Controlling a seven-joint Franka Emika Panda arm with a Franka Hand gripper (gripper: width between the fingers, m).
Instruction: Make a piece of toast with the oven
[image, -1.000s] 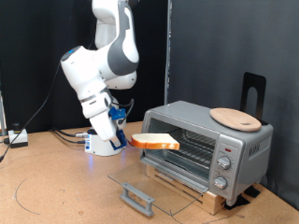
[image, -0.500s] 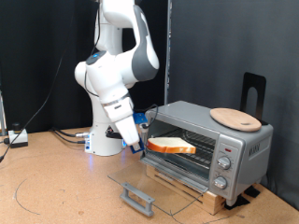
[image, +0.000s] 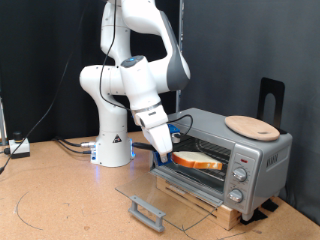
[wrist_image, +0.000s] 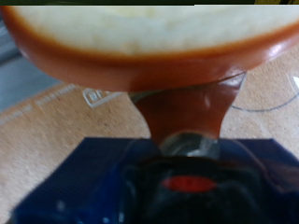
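Observation:
The silver-grey toaster oven stands at the exterior view's right with its glass door folded down flat in front. My gripper is at the oven's mouth, shut on a spatula that carries the piece of toast, which is held flat and reaches into the opening above the wire rack. In the wrist view the toast fills the top of the frame, pale face with brown crust, and the gripper body is blurred close to the lens.
A round wooden plate lies on the oven's top. A black stand rises behind the oven. Two knobs sit on the oven's right side. Cables run over the brown floor at the left.
The arm has swung to the exterior view's right, carrying the toast from in front of the oven into its opening.

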